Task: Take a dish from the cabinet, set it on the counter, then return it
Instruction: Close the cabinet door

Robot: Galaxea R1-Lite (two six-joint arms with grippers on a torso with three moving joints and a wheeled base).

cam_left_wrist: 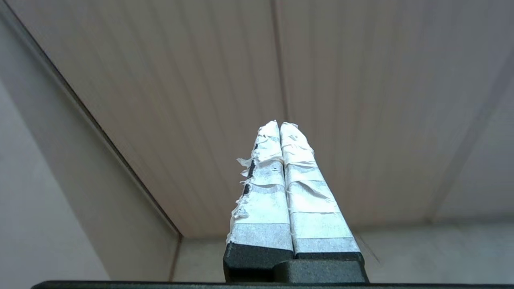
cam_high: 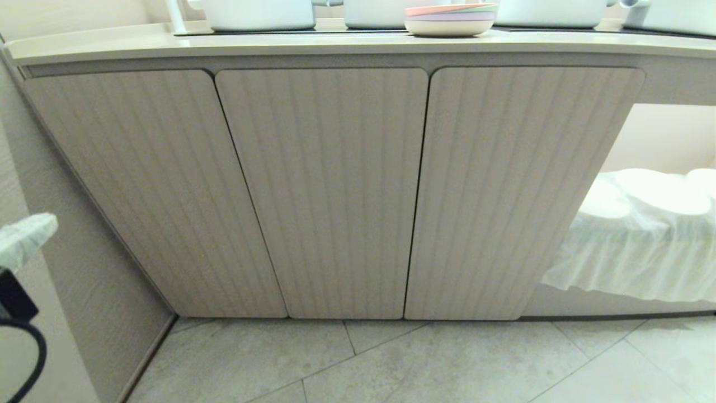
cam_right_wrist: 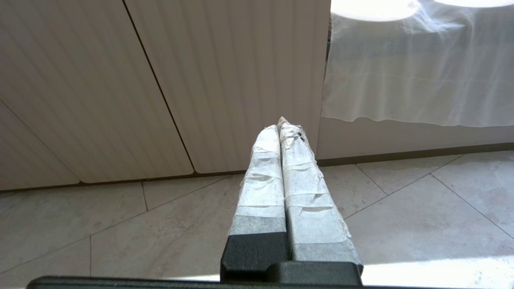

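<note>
We see cabinet (cam_high: 330, 190) doors closed under bench (cam_high: 224, 47); left end effector (cam_left_wrist: 280, 125) pressed together near doors; right end effector (cam_right_wrist: 279, 127) pressed together above floor (cam_right_wrist: 120, 224).

The cabinet (cam_high: 335, 190) doors have a matt beige, wood-like face with fine vertical ribs. Above them, the worktop (cam_high: 224, 47) is smooth cream with a soft sheen. The stack of pastel plates (cam_high: 450, 19) on it looks like smooth plastic. The floor (cam_high: 447, 364) is pale stone-look tile, mottled and faintly glossy. A thin, gauzy white cloth (cam_high: 632, 252) hangs in creases. Both the left pincer (cam_left_wrist: 280, 125) and right pincer (cam_right_wrist: 281, 125) are wrapped in frayed white tape over matt black bases.
</note>
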